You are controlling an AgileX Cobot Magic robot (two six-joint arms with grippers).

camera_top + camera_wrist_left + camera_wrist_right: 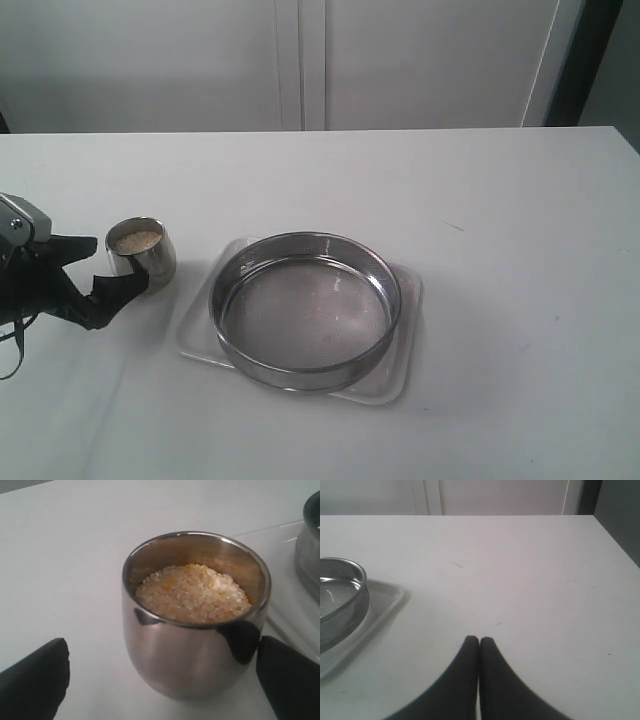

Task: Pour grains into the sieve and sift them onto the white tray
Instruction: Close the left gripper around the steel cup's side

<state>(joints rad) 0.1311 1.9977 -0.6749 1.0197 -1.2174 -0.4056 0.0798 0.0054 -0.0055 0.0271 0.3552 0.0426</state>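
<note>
A small steel cup (155, 265) stands upright on the table, left of the sieve, with pale yellow grains (135, 240) heaped inside. The left wrist view shows the grains (192, 592) well below the rim of the cup (165, 645). My left gripper (112, 268) is open, one black finger on either side of the cup. One fingertip (287, 675) is close to the wall and the other (37, 680) stands well apart. The sieve (305, 315) sits on the white tray (400, 378), its mesh bare. My right gripper (479, 641) is shut and empty, beside the tray (382, 602).
White table all around. A pale wall with cabinet doors runs along the far edge (320, 128). In the right wrist view the sieve's steel wall (345, 595) stands at one side and the table's edge (615, 535) runs along the other.
</note>
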